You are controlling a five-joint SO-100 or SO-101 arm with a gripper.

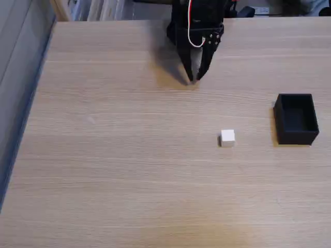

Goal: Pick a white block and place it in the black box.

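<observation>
A small white block (227,138) rests on the wooden table, right of centre in the fixed view. The black box (296,118) stands open-topped near the right edge, a short way right of the block, and its inside looks empty. My black gripper (195,78) hangs at the far middle of the table, pointing down with its fingertips close together and nothing between them. It is well behind the block and slightly to its left, touching neither object.
The light wooden table (114,155) stretches wide to the left and front. Its left edge runs along a grey floor strip (15,103). Clutter and cables lie beyond the far edge behind the arm.
</observation>
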